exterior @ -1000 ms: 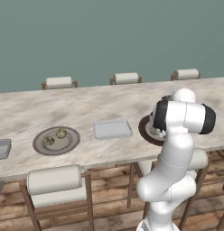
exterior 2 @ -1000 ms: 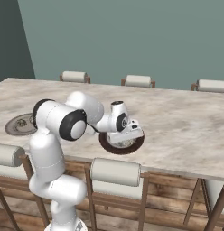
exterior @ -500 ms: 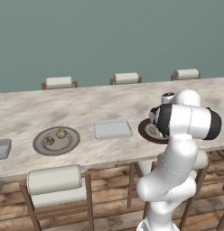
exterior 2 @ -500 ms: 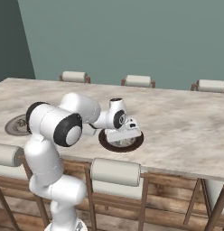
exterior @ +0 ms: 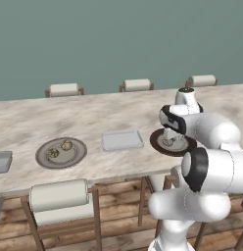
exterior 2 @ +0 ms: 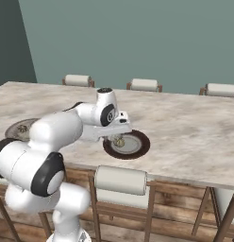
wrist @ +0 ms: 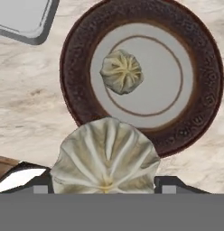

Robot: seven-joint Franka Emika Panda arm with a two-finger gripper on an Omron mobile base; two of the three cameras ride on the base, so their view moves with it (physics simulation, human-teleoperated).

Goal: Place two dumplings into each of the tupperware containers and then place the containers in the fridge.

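So the gripper (wrist: 105, 187) has a dumpling (wrist: 106, 158) pinched between wide-spread jaws, just above the dark-rimmed plate (wrist: 77, 54). Another dumpling (wrist: 121, 71) sits left of the plate's middle. A grey container (exterior: 122, 140) lies just beyond the plate's rim, bare counter (exterior: 25, 127) all around.

There were two round plates on the table (exterior: 94, 115): a dark-rimmed plate (wrist: 77, 36) right under the hand (wrist: 105, 191), and a brown plate (exterior: 45, 159) far off to its side. Four dumplings showed: one big dumpling (wrist: 105, 158) at the hand, one small dumpling (wrist: 121, 71) on the plate under it, and two dumplings (exterior: 60, 149) on the far plate. There were two grey trays: one tray (exterior: 122, 139) close beside the hand, one edge tray (exterior: 2, 162) farthest away. Six chair backs showed.
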